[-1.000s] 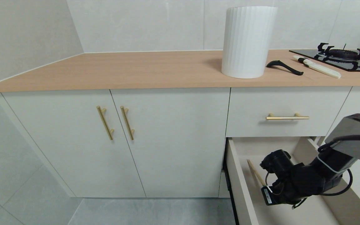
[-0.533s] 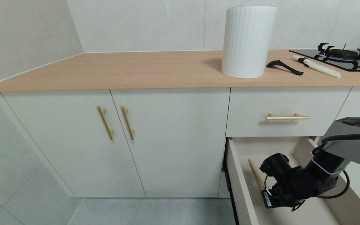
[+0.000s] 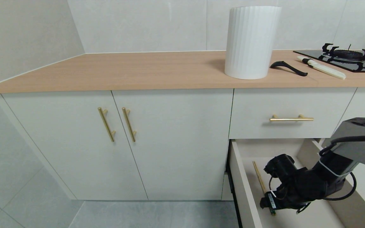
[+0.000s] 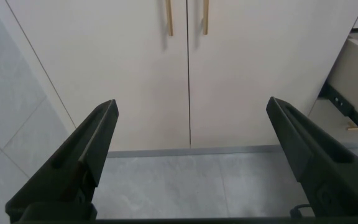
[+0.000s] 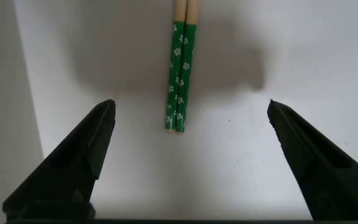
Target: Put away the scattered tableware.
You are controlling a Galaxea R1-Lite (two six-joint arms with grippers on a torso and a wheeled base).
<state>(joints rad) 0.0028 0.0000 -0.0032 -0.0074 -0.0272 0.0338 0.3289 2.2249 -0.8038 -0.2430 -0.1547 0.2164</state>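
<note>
A pair of wooden chopsticks (image 5: 180, 74) with green flowered ends lies flat on the pale floor of the open drawer (image 3: 244, 177). My right gripper (image 5: 188, 162) hangs just above them, open, its fingers (image 5: 73, 168) wide apart on either side and holding nothing. In the head view the right gripper (image 3: 268, 205) is low inside the drawer, with the chopsticks (image 3: 259, 177) beside its left wall. On the counter lie a black spoon (image 3: 288, 67) and a white knife (image 3: 322, 67). My left gripper (image 4: 191, 162) is open and empty, facing the cabinet doors (image 4: 188, 62).
A tall white ribbed container (image 3: 251, 42) stands on the wooden counter (image 3: 138, 71) next to the spoon. A gas hob (image 3: 348, 57) sits at the far right. A shut drawer with a gold handle (image 3: 291, 119) is above the open one. The floor (image 4: 185, 186) is grey tile.
The right arm sank a little deeper into the drawer. The chopsticks shifted slightly, and their green end now shows below the gripper. The left arm kept still.
</note>
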